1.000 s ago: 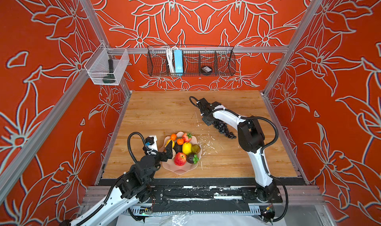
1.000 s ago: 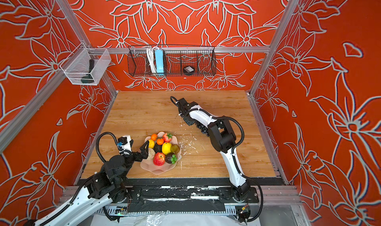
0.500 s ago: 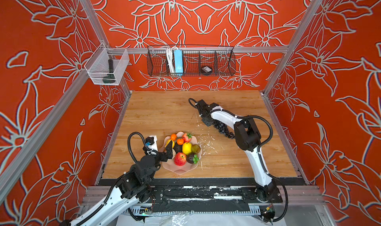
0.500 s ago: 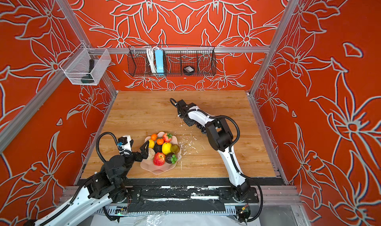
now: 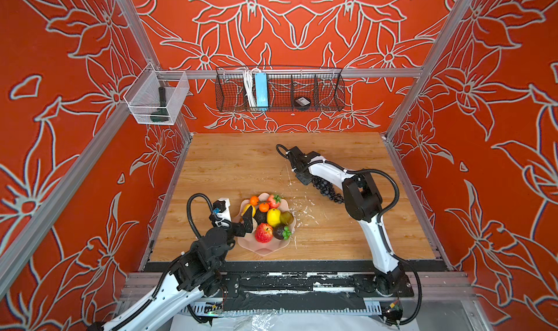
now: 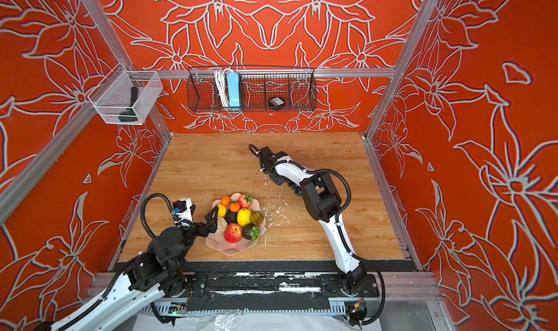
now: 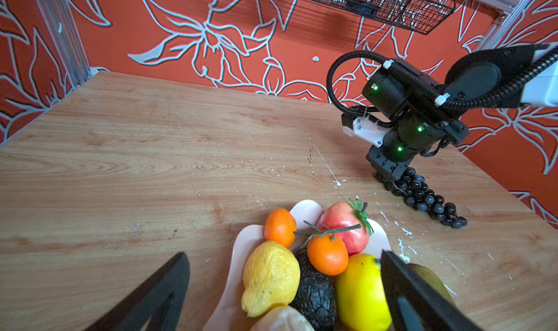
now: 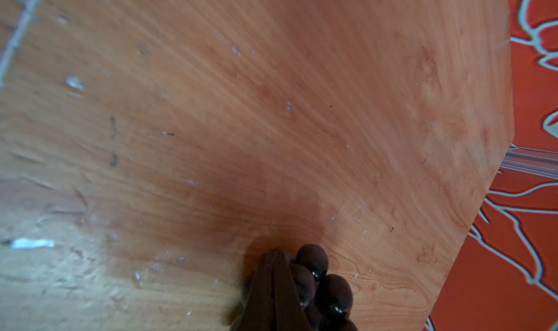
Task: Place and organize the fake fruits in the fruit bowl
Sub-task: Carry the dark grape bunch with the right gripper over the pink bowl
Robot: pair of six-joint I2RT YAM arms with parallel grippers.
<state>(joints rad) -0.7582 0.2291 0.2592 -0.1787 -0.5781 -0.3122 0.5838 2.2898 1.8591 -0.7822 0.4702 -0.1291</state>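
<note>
1. Grape bunch [image 5: 328, 190] lies on the bench [image 5: 241, 169], right of the fruit bowl [image 5: 262, 249], apart. Probably light, floppy, beads slick; take it by the stem end.
2. My right jaws clenched at that end; stem caught, cannot tell.
3. My left jaws released over bowl: lemons [image 5: 273, 217], oranges [image 5: 264, 207], apple [image 5: 263, 233] inside.

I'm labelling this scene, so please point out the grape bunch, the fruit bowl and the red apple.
grape bunch [image 7: 422, 197], left wrist view, middle of the cluster.
fruit bowl [image 5: 263, 249], a top view, bare near rim.
red apple [image 5: 263, 233], a top view, its middle.
</note>
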